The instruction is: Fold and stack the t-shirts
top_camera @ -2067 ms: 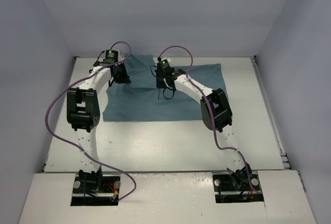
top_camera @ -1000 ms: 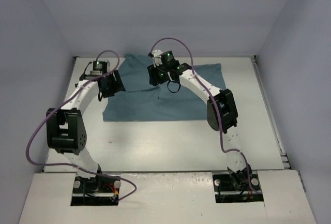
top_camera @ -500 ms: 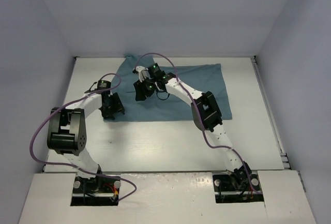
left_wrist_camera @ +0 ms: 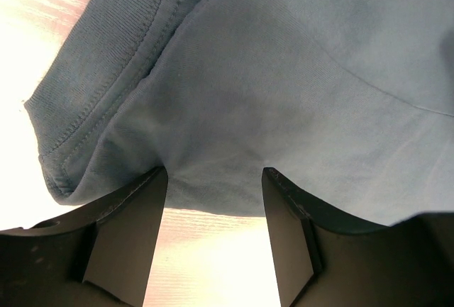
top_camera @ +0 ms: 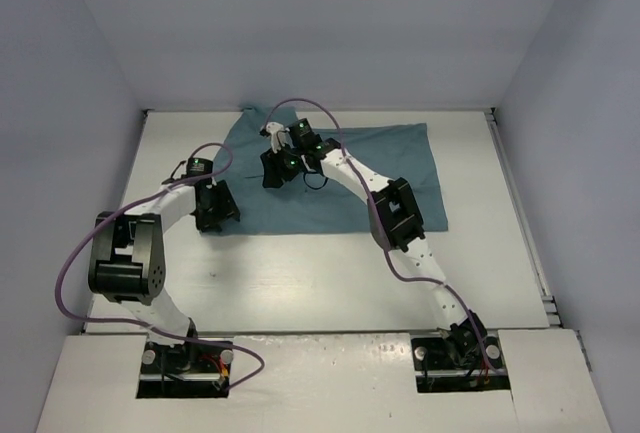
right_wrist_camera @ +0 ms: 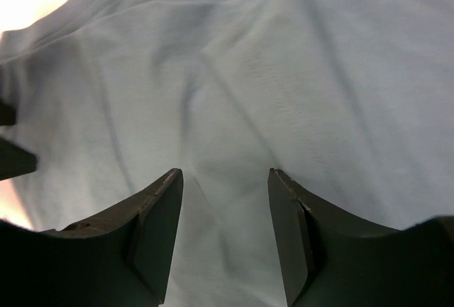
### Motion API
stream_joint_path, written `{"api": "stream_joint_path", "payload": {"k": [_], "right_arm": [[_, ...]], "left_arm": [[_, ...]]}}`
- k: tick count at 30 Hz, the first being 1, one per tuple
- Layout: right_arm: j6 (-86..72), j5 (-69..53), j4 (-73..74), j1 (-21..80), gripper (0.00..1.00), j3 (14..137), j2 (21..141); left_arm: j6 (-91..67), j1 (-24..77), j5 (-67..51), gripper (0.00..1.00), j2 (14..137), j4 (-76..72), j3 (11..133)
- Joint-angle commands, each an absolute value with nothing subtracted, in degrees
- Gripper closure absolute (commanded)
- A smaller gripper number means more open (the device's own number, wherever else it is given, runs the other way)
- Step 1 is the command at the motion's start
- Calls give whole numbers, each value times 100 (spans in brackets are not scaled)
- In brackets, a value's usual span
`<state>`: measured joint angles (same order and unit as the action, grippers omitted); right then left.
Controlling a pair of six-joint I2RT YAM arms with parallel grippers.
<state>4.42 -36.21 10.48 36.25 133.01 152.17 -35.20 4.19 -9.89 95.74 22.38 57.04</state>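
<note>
The teal t-shirt (top_camera: 410,158) lies spread flat on the far half of the white table (top_camera: 300,283). My left gripper (top_camera: 215,215) is down at the shirt's near-left corner. In the left wrist view it (left_wrist_camera: 214,178) is open, and its fingertips reach the cloth's edge (left_wrist_camera: 213,204) with bare table between the fingers. A stitched hem (left_wrist_camera: 92,73) runs off to the left there. My right gripper (top_camera: 272,175) hovers low over the shirt's left-centre. It (right_wrist_camera: 223,179) is open too, with only smooth, lightly creased cloth (right_wrist_camera: 284,73) beneath it.
Grey walls close in the table on the left, back and right. A metal rail (top_camera: 545,288) runs along the right edge. Purple cables (top_camera: 80,263) loop off both arms. Both arm bases (top_camera: 185,353) sit at the near edge.
My left gripper came from the shirt's far-left edge toward me to its near-left corner. My right gripper swung left across the shirt. The left one has barely moved in the last half second.
</note>
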Motion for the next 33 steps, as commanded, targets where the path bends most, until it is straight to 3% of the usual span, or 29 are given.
{"api": "stream_joint_path", "payload": {"k": [1,9,17,22,26,30,33], "right_arm": [[400,-3184,786,3224,49,13670,15202],[241,-2548,353,2834,46,14018,15186],[15,-1623,53,2631,44,13667,14274],[-278,-1177,53,2343,56,11740,12686],[-549,-550,53,2181,76,9947,11228],[-895,-71,53,2049,78,8413,10214],[-1307,292,53,1922,73,7374,9521]], "left_arm": [[-3528,318,-810,47,9495,2537,5493],[-3472,308,-812,47,9434,2575,5508],[-3379,308,-912,47,9293,2591,5588],[-2958,355,-972,51,8925,2697,6280],[-2677,526,-913,55,8943,2853,7203],[-2532,788,-811,55,9381,2877,8010],[-2579,997,-821,55,9884,2863,8325]]}}
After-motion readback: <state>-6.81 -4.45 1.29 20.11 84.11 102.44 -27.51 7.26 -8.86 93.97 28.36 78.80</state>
